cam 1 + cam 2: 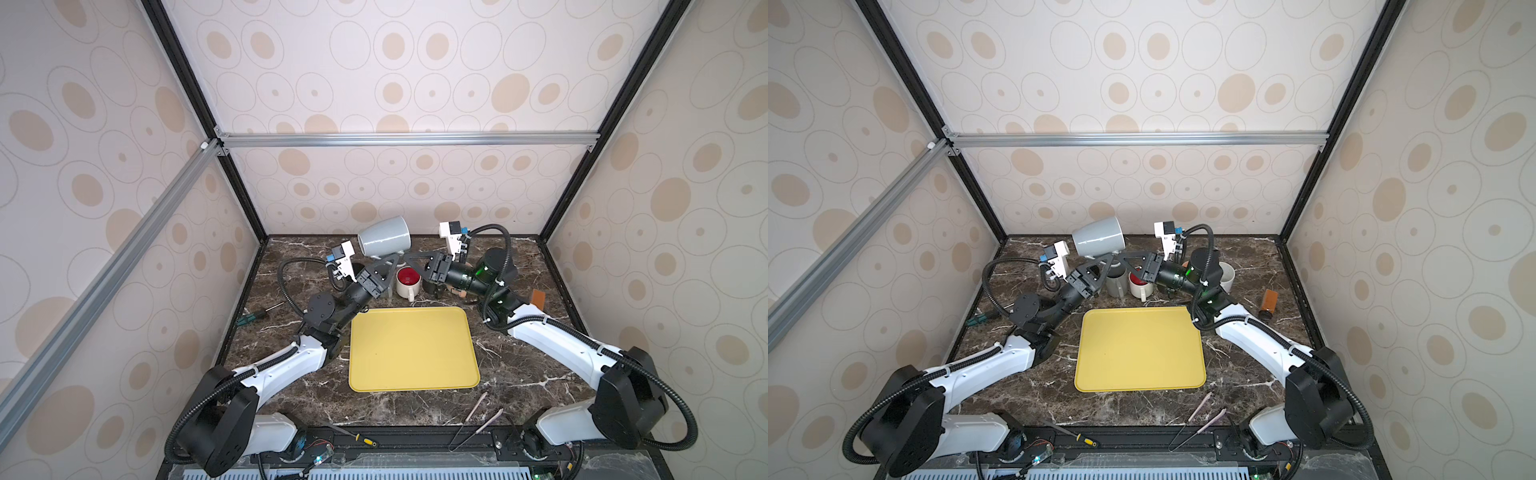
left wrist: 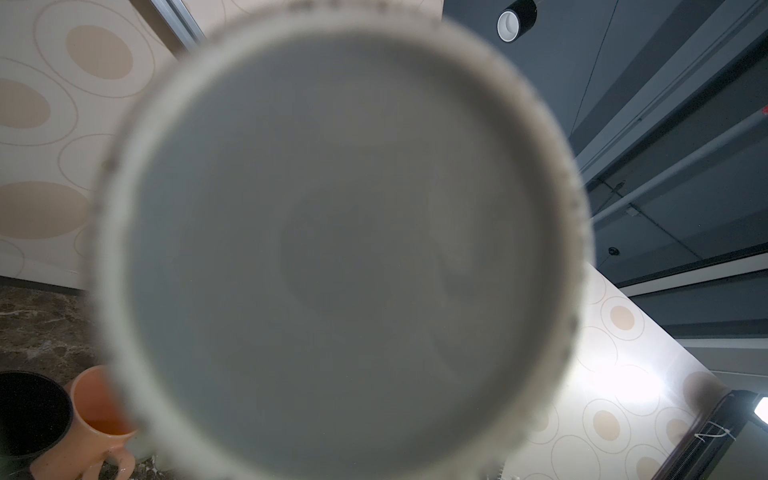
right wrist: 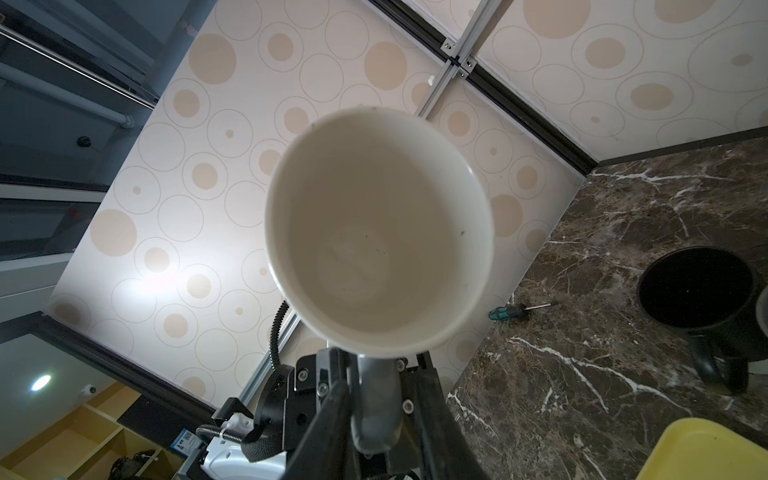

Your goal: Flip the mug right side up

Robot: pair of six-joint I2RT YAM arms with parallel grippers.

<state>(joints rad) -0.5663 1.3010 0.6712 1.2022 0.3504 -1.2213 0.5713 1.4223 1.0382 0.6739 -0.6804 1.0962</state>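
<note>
Your left gripper [image 1: 392, 258] clamps the grey ceramic mug [image 1: 384, 239] by its handle [image 3: 374, 407], sideways above the back edge of the marble table [image 1: 519, 365]. Your right gripper [image 1: 408, 257] flanks that handle, grip unclear. The mug is likely heavy, slick and breakable.

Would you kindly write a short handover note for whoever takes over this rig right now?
Grippers: the left gripper is shut on the handle of the grey mug and holds it up. The right gripper has its fingers on either side of the same handle; whether it grips yet is unclear.
Mug: above the back of the marble table, on its side, mouth towards the right wrist camera.
Done: lifted, half turned.
Left: bring the mouth up, set it down upright, release.
</note>
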